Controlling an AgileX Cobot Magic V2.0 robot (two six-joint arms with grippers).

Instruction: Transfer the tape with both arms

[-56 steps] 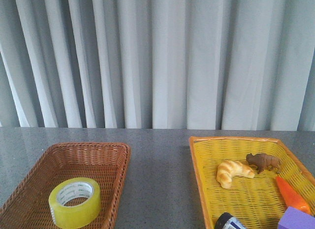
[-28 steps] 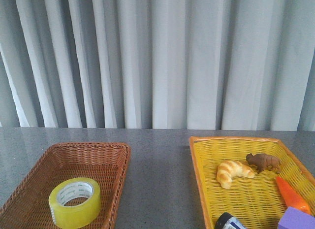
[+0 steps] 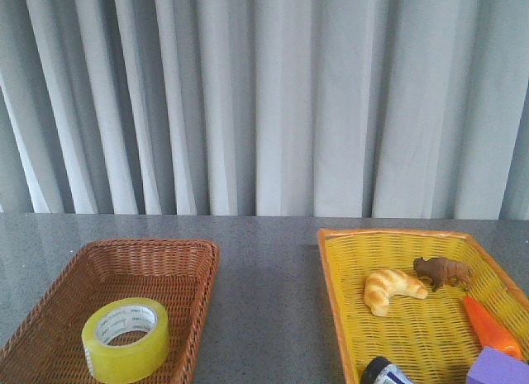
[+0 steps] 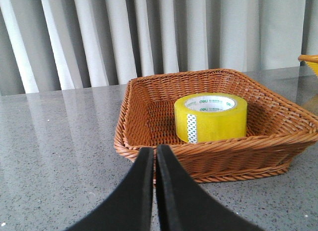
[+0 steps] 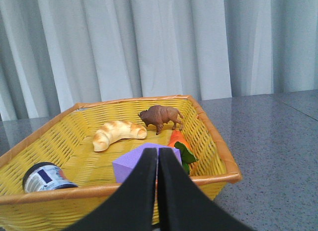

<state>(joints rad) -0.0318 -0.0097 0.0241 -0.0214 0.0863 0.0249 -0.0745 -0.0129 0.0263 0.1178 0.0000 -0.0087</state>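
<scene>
The yellow tape [image 3: 126,338] lies flat in the brown basket [image 3: 186,260] at 8 o'clock on the desk [image 3: 269,301], both grippers [image 4: 154,161] [image 5: 157,161] pressed together and holding nothing, so it may be waiting or already moved.

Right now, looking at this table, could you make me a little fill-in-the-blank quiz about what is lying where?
1. The yellow tape roll lies inside the ____ basket.
2. The croissant lies in the ____ basket.
3. Beside the croissant stands a toy ____.
4. The left gripper has its fingers pressed ____.

Missing words: brown; yellow; bison; together
</scene>
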